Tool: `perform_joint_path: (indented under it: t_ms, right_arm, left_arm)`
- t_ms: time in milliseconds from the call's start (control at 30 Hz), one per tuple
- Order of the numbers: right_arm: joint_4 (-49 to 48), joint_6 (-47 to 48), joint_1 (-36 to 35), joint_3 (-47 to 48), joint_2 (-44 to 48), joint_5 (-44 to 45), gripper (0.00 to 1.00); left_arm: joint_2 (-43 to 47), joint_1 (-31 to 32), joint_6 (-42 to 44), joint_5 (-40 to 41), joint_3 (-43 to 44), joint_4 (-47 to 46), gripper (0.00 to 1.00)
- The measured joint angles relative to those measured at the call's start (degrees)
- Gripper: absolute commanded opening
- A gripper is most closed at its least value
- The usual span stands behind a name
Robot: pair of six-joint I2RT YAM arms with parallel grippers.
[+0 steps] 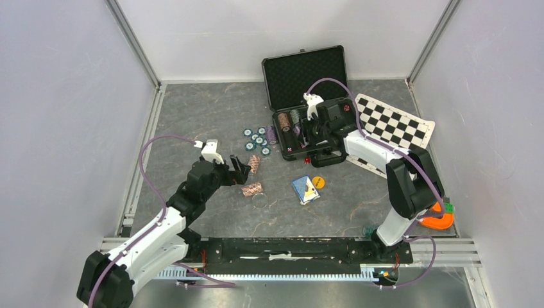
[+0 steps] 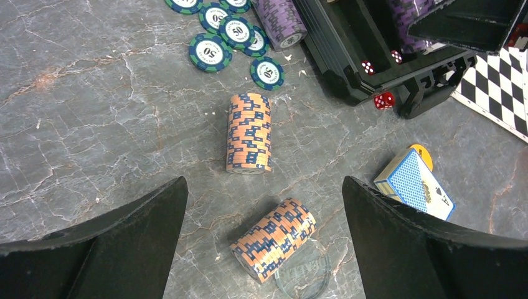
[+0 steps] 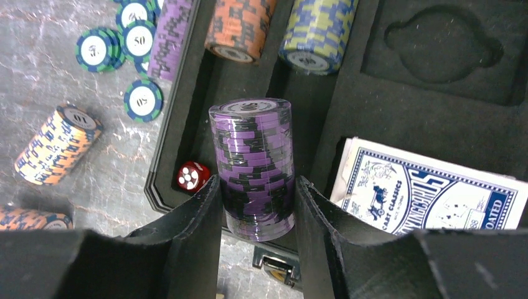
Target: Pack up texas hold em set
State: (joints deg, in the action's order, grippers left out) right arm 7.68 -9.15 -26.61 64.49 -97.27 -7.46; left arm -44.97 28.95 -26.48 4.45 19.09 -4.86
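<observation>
right gripper (image 3: 258,182) is clamped partway shut on a purple chip stack (image 3: 252,143), held over the near edge of the open black case (image 3: 436,118), beside a card deck (image 3: 423,193) seated inside. left gripper (image 2: 263,180) is spread wide, nothing held, above brown-white chip rolls (image 2: 249,132) on the table. teal chips (image 2: 212,52) and a second deck (image 2: 414,184) are seen outside the case.

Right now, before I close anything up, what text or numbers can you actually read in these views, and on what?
"50": loose teal chips.
"10": end face of a brown-white chip stack.
"CLASSICS": the blue card deck in the case.
Too blurred to read: the top of the purple chip stack between the right fingers, and the rest of the deck's print.
</observation>
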Motion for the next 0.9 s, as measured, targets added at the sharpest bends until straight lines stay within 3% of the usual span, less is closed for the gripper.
perform_joint_path:
  t_ms: [667,900]
  right_arm:
    - [-8.4,-2.3,0.0,-0.6,-2.8,1.5,0.11]
    - [-9.6,-4.1,-0.1,-2.2,-4.3,4.5,0.42]
  left_arm:
    - [0.1,0.0,0.0,-0.1,0.0,0.0,1.0]
    - [0.1,0.0,0.0,-0.1,0.0,0.0,1.0]
